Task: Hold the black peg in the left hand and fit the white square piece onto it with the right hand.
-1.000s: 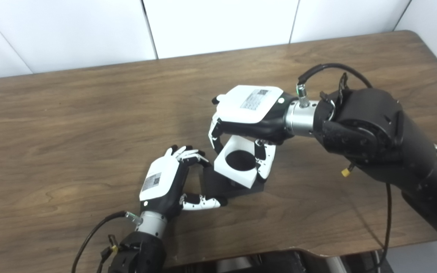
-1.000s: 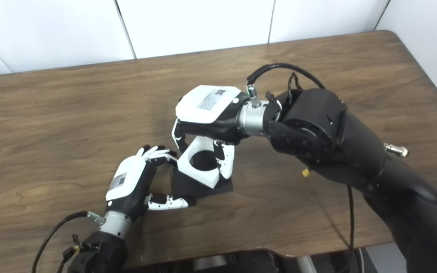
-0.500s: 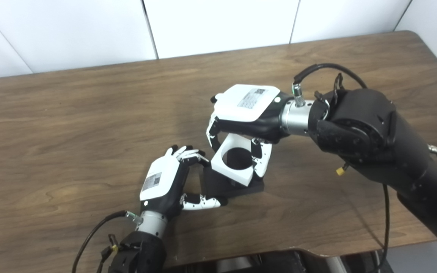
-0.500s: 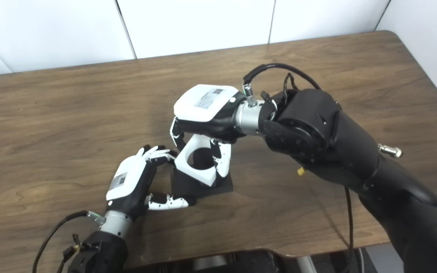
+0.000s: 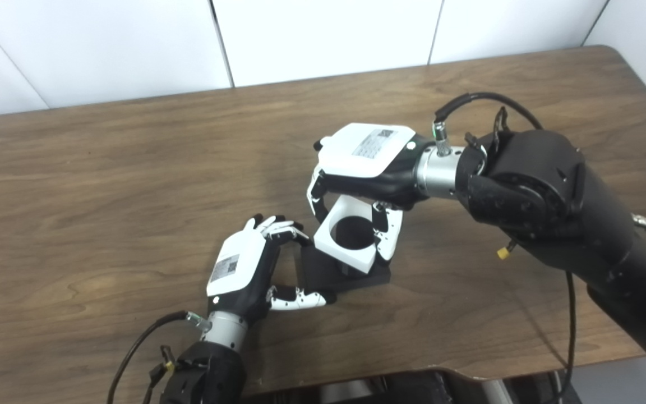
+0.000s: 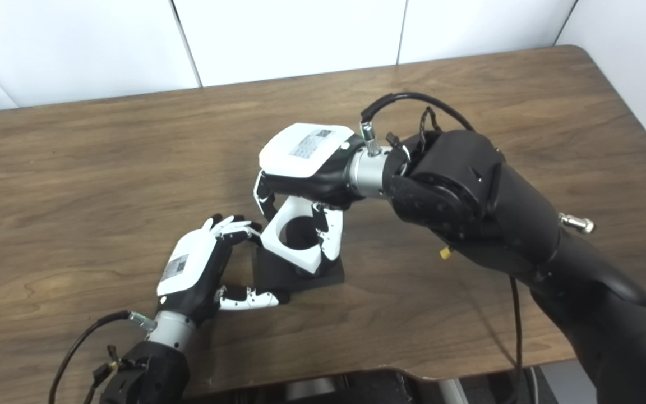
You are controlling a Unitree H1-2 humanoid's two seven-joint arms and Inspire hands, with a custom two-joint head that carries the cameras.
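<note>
Wooden table at frame centre: left hand grips the black peg base; right hand clamps the white square piece, tilted directly above it, hole over peg.

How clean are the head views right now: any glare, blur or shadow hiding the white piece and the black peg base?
Left eye view: sharp, even light, no glare; the white square piece reads clearly, but the black peg base merges with its own shadow. Right eye view: equally sharp; the right hand casts a soft shadow on the table and covers the piece's far edge.
</note>
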